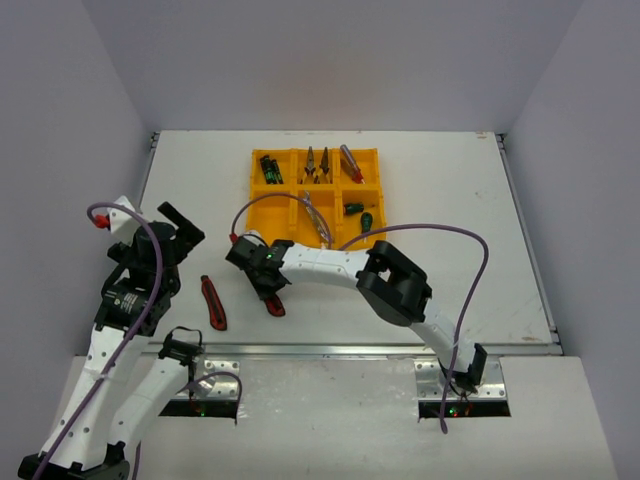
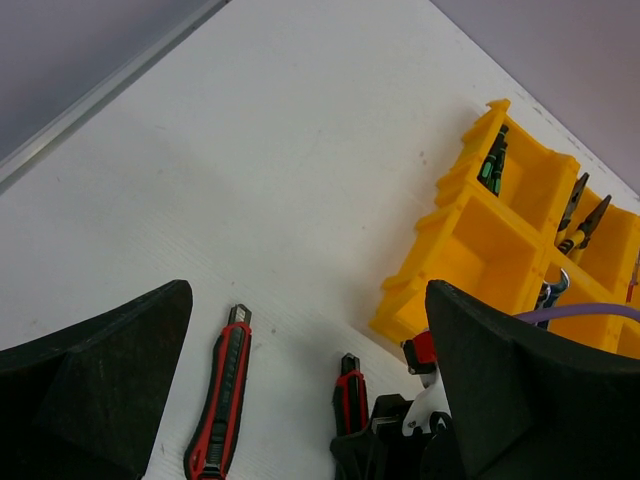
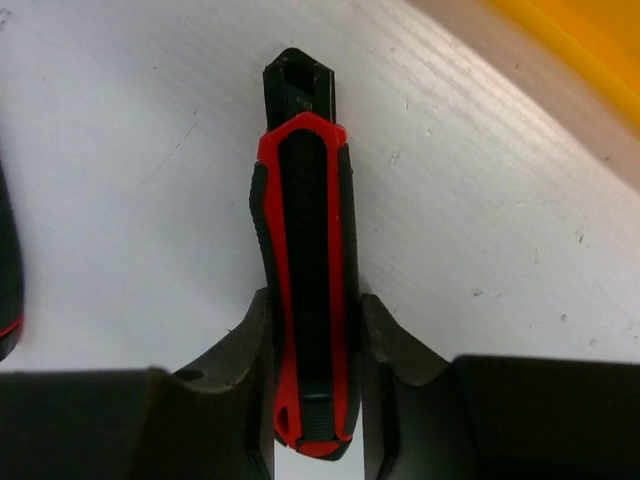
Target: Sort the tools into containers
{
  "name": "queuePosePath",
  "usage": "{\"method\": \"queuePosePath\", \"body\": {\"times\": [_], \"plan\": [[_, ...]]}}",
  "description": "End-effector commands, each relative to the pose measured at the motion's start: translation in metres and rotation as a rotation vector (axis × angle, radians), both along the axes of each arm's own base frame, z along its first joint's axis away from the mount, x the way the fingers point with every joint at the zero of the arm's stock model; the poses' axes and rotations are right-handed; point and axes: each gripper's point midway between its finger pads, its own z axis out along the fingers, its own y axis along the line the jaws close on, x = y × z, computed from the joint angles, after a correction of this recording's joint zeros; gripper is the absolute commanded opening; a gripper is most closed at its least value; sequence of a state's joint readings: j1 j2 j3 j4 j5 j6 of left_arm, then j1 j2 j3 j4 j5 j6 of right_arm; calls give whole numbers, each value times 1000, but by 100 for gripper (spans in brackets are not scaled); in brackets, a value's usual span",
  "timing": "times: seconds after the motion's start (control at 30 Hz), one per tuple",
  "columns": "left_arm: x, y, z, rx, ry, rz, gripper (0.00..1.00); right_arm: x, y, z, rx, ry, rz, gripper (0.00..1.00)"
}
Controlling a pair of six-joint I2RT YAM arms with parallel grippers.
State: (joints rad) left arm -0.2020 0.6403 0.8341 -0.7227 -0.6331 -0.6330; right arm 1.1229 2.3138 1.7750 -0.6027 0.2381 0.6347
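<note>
From above, the right gripper (image 1: 267,287) reaches across to the left part of the table (image 1: 450,260), just in front of the near left corner of the yellow tray (image 1: 258,215). Its fingers sit over one end of a red-black utility knife (image 1: 275,305), whose other end sticks out toward the near edge. A second utility knife (image 1: 213,303) lies flat on the table a little to the left, apart from both grippers. The left gripper (image 1: 186,224) hangs well to the left of the tray, over bare table. In the tray, the far row holds dark green drivers (image 1: 270,168), pliers (image 1: 317,165) and a screwdriver (image 1: 350,162). The near row holds wrenches (image 1: 318,215) in the middle and green-handled screwdrivers (image 1: 358,212) on the right

In the left wrist view, the left gripper's fingers (image 2: 95,390) are spread wide and hold nothing. The second utility knife (image 2: 222,400) lies on the table between them, below them and untouched. The first utility knife (image 2: 349,393) shows further right with the right gripper (image 2: 385,445) at its lower end. The tray (image 2: 440,265) lies beyond

In the right wrist view, the right gripper (image 3: 316,302) is clenched on the utility knife (image 3: 305,250). A finger (image 3: 240,365) presses each long side of the handle near its tail, and the black tip points away. Whether the knife is lifted off the table I cannot tell. The second utility knife (image 3: 6,290) just shows at the left edge, and a corner of the tray (image 3: 590,40) at the upper right
</note>
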Motion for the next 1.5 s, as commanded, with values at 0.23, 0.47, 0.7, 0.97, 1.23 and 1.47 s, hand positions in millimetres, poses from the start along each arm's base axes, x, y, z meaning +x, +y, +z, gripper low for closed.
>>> {"method": "queuePosePath", "body": {"times": [0.23,0.47,0.7,0.97,1.23,1.47], "plan": [[23,-60,7,-98,-24,-339,100,-22,-5,85,205,-91,87,0],[21,-175,9,-543,-88,-824,100,-20,-32,178,400,-282,110,0],[13,-218,11,-767,-148,-1020,97,-15,-47,212,508,-381,52,0],[6,-237,21,-782,-189,-1083,33,-3,-48,238,531,-460,40,0],[16,-239,16,-728,-160,-1066,0,12,-55,237,527,-460,-3,1],[81,-160,-39,-389,57,-535,0,23,-100,240,457,-491,-84,99]]}}
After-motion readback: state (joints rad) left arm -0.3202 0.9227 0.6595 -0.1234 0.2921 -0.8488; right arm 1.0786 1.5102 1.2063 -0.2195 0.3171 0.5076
